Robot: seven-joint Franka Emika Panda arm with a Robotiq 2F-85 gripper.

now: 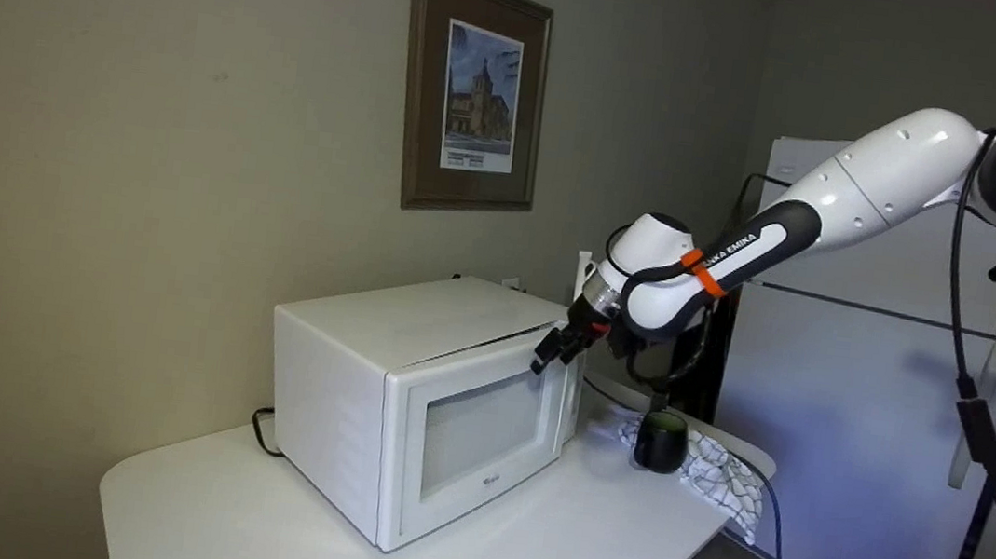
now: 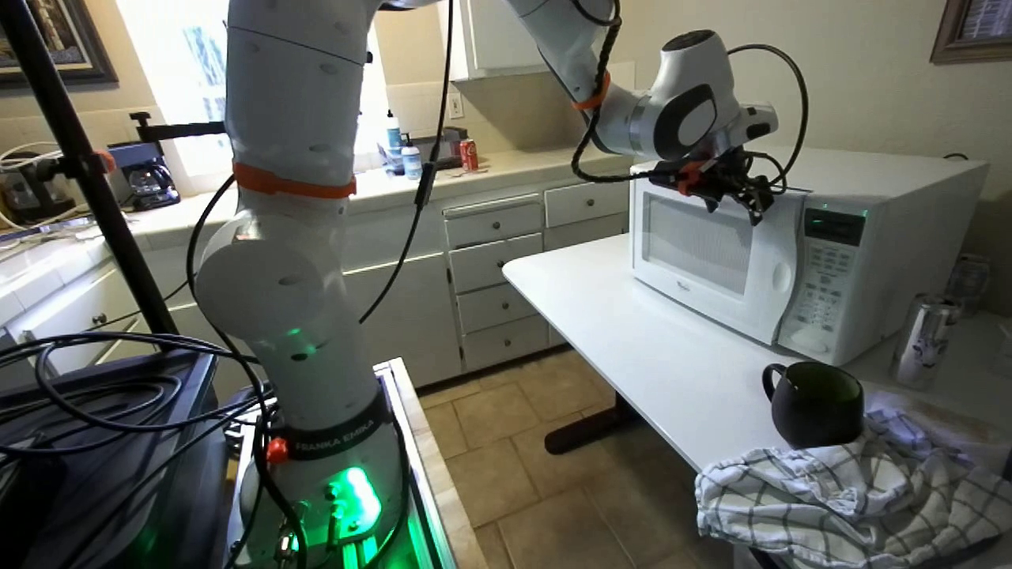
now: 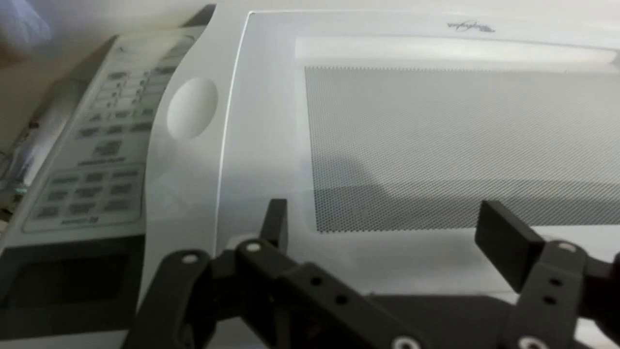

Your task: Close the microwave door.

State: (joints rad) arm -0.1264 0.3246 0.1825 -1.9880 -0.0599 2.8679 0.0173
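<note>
Table [image 1: 200, 508]: held the microwave [image 1: 333, 411]; its white top ran on in front, out to the edge.
Microwave: its grey window [image 3: 460, 145] hid the inside.
Microwave door [image 1: 480, 437]: was on its front; a thin dark gap [image 1: 500, 341] ran along the top.
Button panel [image 2: 826, 276]: showed in an exterior view and the wrist view.
Gripper [image 3: 385, 218]: was spread wide by the door's top.
Mug [image 2: 814, 415]: was green inside, beside a cloth [image 2: 854, 506].
</note>
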